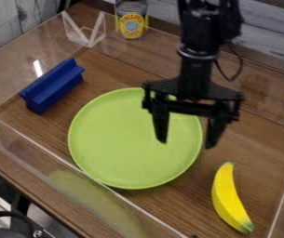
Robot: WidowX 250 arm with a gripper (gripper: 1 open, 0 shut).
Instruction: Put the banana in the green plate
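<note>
The yellow banana lies on the wooden table at the lower right, just right of the green plate. The plate is large, round and lime green, sitting mid-table with nothing on it. My gripper hangs pointing down over the plate's right edge, up and left of the banana. Its two dark fingers stand wide apart, open, with nothing between them.
A blue rectangular block lies left of the plate. A yellow can stands at the back. Clear acrylic walls ring the table.
</note>
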